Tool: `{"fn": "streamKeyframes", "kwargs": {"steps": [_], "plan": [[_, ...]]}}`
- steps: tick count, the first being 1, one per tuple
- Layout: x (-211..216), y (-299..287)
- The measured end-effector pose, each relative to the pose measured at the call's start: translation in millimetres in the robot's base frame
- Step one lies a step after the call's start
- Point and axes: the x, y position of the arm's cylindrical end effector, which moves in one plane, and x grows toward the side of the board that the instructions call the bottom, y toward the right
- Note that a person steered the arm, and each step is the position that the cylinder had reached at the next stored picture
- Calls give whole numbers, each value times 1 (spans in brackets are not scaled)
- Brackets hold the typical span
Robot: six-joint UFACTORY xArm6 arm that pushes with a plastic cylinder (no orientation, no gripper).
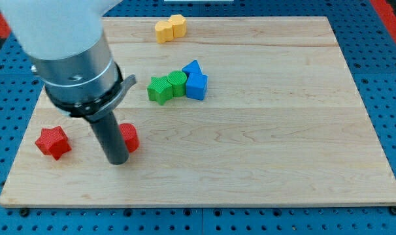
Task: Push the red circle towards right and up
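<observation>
Right, my tip sits lower left, touching the red circle. Red star lies further left. No pincer, no readable writing.

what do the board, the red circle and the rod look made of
Board: pale wood, likely smooth, with visible grain and plank seams.
Red circle: probably matte plastic, uniform colour, no shine; partly hidden behind the rod.
Rod: dark, dull, perhaps plastic or coated metal; unclear which. My tip sits just left of the circle, touching or nearly so.

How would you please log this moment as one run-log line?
my tip at red circle's lower left, touching | red star left, apart | green, blue blocks clustered up-right | push not visibly begun
</observation>
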Motion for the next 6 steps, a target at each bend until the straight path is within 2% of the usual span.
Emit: {"fn": "streamKeyframes", "kwargs": {"steps": [1,2,3,4,6], "plan": [[-18,6],[-29,39],[-53,37],[-66,17],[-118,-47]]}}
